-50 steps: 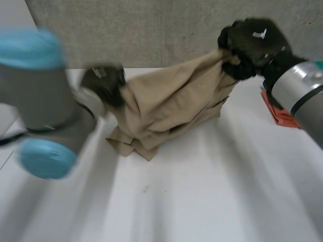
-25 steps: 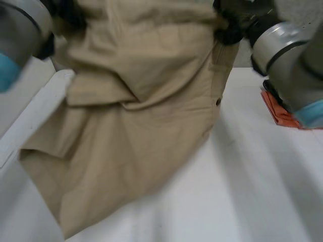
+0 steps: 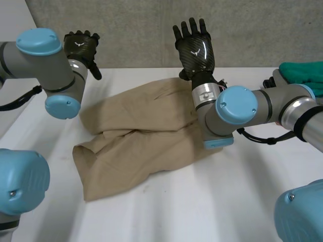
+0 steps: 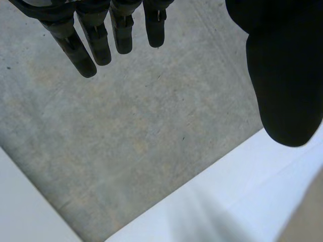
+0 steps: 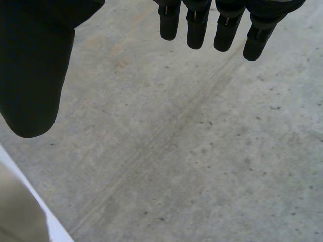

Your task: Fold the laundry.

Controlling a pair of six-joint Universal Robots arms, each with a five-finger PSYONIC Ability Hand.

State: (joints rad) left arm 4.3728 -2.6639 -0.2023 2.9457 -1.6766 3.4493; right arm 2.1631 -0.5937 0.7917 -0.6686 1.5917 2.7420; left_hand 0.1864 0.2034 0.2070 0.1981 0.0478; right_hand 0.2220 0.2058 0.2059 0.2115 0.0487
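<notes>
Both splayed — left hand (image 3: 81, 44), right hand (image 3: 196, 48), its arm (image 3: 237, 108) overlapping shorts (image 3: 136, 146).

I'm seeing my right arm (image 3: 234, 108) covering the tan garment's (image 3: 141, 146) three-o'clock edge; a green cloth (image 3: 303, 73) at two o'clock is running out of frame.

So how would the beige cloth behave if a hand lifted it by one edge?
Probably floppy: the cloth lies in soft folds and wrinkles on the table, so a lifted edge would likely sag. It looks thin and light, so a push would likely bunch it rather than slide it whole.
</notes>
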